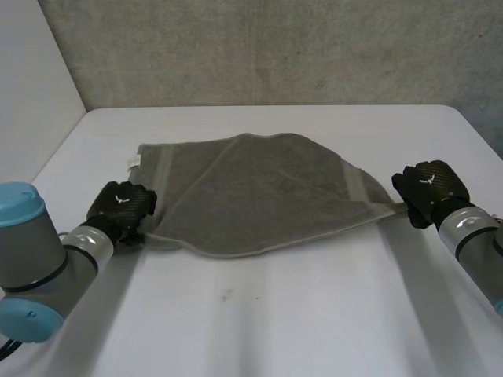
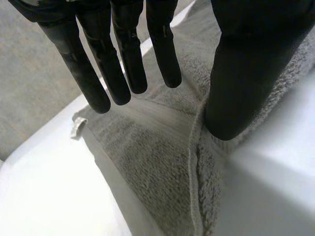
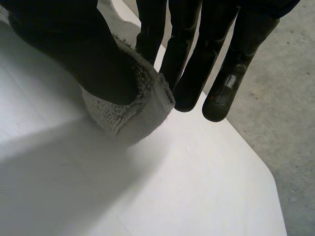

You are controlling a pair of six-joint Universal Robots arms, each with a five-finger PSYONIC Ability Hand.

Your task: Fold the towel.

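Note:
A grey towel (image 1: 259, 192) lies on the white table (image 1: 275, 314), partly folded, with one flap turned over across its middle. My left hand (image 1: 122, 204) is at the towel's near left corner. In the left wrist view its fingers (image 2: 123, 64) are straight and held above the towel (image 2: 147, 157), while the thumb tip rests on the hemmed edge; nothing is pinched. My right hand (image 1: 428, 187) is at the towel's right corner. In the right wrist view that hand (image 3: 83, 54) pinches the corner (image 3: 142, 108) between thumb and fingers, just above the table.
A small white tag (image 1: 134, 161) sticks out at the towel's far left corner. A grey wall (image 1: 275, 47) stands behind the table. The table's right edge runs close to my right hand, with grey floor (image 3: 275, 98) beyond it.

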